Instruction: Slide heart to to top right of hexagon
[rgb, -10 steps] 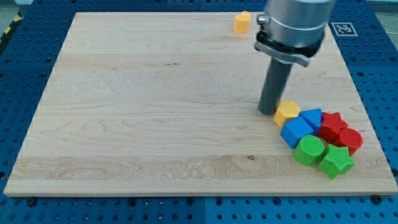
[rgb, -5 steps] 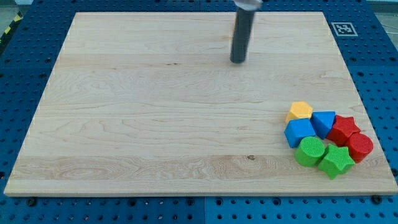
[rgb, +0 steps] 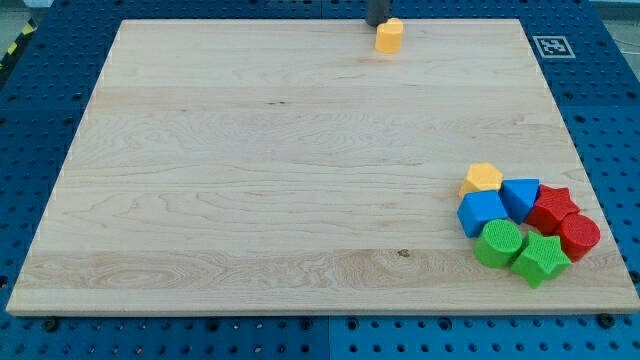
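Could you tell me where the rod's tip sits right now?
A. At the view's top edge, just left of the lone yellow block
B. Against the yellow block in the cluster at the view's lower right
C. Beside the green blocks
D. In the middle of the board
A: my tip stands at the view's top edge, just left of the lone yellow block, far from the cluster at the view's lower right.

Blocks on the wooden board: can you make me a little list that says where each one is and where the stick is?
tip: my tip at the view's top edge, just up-left of the small yellow block
cluster, lower right: yellow block, two blue blocks, red star, red block, green cylinder, green star, packed together
board: wooden board
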